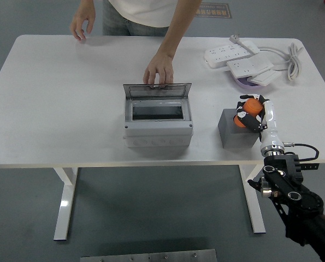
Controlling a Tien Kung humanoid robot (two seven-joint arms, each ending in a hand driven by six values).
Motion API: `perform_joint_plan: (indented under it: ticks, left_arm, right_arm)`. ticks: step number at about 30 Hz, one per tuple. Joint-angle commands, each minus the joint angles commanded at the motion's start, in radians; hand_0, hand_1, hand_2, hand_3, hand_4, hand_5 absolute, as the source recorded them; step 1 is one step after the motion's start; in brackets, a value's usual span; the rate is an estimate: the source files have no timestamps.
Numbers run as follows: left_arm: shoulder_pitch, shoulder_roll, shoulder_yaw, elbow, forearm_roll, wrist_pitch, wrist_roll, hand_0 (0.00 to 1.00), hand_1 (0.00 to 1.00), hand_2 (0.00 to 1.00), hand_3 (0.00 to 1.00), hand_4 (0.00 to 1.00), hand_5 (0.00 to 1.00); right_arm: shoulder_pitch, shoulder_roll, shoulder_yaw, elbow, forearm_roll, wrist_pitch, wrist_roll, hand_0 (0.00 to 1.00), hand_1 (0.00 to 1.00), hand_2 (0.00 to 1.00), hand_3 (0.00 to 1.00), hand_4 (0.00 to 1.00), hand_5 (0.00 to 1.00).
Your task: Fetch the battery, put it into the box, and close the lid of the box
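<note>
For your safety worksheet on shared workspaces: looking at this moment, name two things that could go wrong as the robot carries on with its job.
1. A person's hand rests on the open lid of the box; the right hand, carrying over the orange battery, might hit it.
2. The battery looks only partly wrapped by the fingers above the grey block, so it may slip out on the way.

white table (58, 103), grey box (158, 134), orange battery (250, 111), dark grey block (237, 132), white power strips (230, 53)

Bright, even overhead light; soft short shadows lie under the box (158, 117) and block (236, 129) on the table (58, 109). Focus is sharp throughout.
</note>
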Motion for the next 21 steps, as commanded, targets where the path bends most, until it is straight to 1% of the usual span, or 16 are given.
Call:
perform_joint_plan:
  ticks: [2, 13, 14, 15, 18, 21]
  left_arm:
    - [0.0, 0.0, -0.001, 0.0, 0.001, 0.0, 0.0, 0.645, 0.715, 0.574, 0.568, 0.605, 0.062]
    - [-0.002, 0.0, -0.005, 0.0, 0.009, 0.002, 0.003, 0.644, 0.715, 0.576, 0.568, 0.606, 0.065]
    - [-0.002, 0.0, -0.006, 0.0, 0.01, 0.002, 0.003, 0.645, 0.715, 0.576, 0.567, 0.604, 0.067]
    - [-0.002, 0.0, -0.006, 0.0, 0.011, 0.002, 0.003, 0.645, 0.715, 0.576, 0.567, 0.604, 0.067]
    - [-0.001, 0.0, -0.005, 0.0, 0.01, 0.002, 0.003, 0.645, 0.715, 0.576, 0.567, 0.604, 0.067]
    - [0.002, -0.001, -0.005, 0.0, 0.009, 0.002, 0.003, 0.645, 0.715, 0.578, 0.568, 0.606, 0.067]
  right_arm:
    - [0.002, -0.001, -0.003, 0.011, -0.002, 0.001, -0.004, 0.365, 0.264, 0.411, 0.44, 0.458, 0.002]
    - [0.007, -0.005, -0.013, 0.049, -0.009, 0.007, -0.017, 0.359, 0.266, 0.408, 0.439, 0.453, 0.002]
    - [0.006, -0.005, -0.012, 0.054, -0.009, 0.008, -0.019, 0.355, 0.267, 0.407, 0.442, 0.431, 0.002]
    - [0.005, -0.006, -0.012, 0.059, -0.01, 0.009, -0.02, 0.355, 0.267, 0.407, 0.442, 0.431, 0.002]
    - [0.002, -0.011, -0.011, 0.094, -0.017, 0.019, -0.031, 0.355, 0.267, 0.407, 0.442, 0.431, 0.002]
    - [-0.003, -0.022, -0.011, 0.145, -0.033, 0.033, -0.048, 0.354, 0.273, 0.408, 0.444, 0.425, 0.002]
